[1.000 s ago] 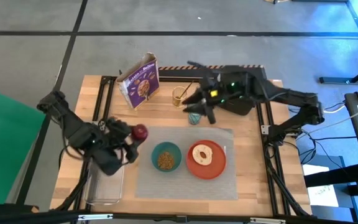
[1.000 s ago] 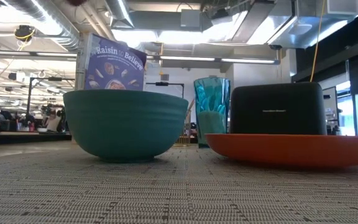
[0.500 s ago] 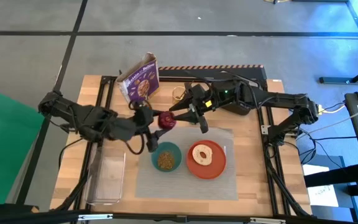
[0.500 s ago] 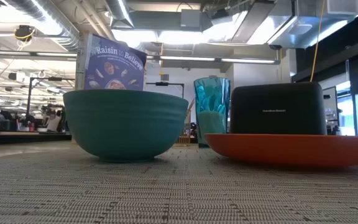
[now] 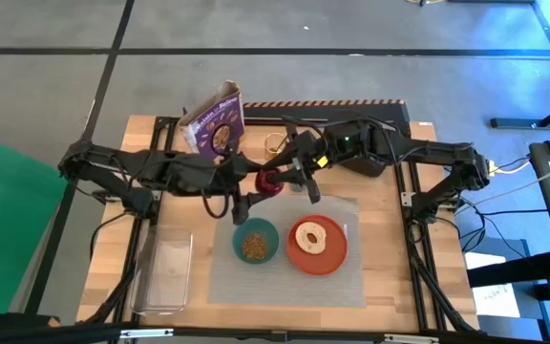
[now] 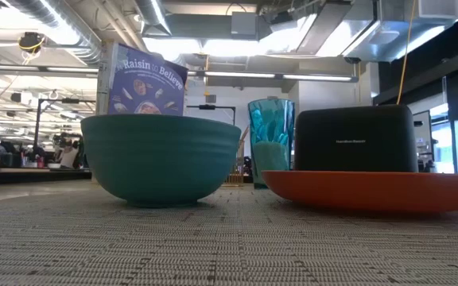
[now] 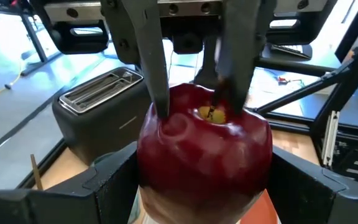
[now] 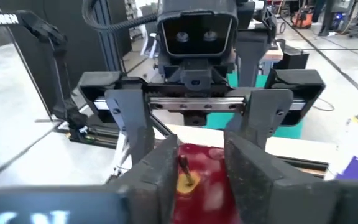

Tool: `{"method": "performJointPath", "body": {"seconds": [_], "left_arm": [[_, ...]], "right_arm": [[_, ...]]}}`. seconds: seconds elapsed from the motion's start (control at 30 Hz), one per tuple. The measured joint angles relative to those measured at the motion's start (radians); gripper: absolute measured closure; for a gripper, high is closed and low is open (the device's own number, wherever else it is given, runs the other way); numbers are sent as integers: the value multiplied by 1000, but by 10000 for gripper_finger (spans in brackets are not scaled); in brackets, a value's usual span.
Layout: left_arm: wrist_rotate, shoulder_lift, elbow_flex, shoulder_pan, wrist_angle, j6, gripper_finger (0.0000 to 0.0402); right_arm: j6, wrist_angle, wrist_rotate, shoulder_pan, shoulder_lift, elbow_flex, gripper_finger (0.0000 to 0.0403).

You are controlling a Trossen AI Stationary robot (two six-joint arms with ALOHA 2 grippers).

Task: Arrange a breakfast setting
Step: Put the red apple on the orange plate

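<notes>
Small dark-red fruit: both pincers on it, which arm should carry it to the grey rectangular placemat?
Right, probably. The right pincer is at the stem of the small dark-red fruit, which the left pincer holds; the left arm is stretched far across, and the orange-red round plate lies on the right's side.

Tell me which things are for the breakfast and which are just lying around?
For breakfast: placemat, bowl, plate, bagel, cup, dark-red fruit.
Just lying about: toaster, cereal box, clear tray.
</notes>
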Motion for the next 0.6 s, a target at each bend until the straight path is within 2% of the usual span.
{"method": "performJointPath", "body": {"seconds": [0.23,0.47,0.6], "left_arm": [[64,2,-1,38,0,1,105],[61,2,-1,78,2,-11,105],[99,2,-1,107,0,-45,105]], "right_arm": [[-49,-51,12,-3,-1,1,355],[-67,-58,29,-3,-3,1,394],[-77,-62,34,-3,-2,1,394]]}}
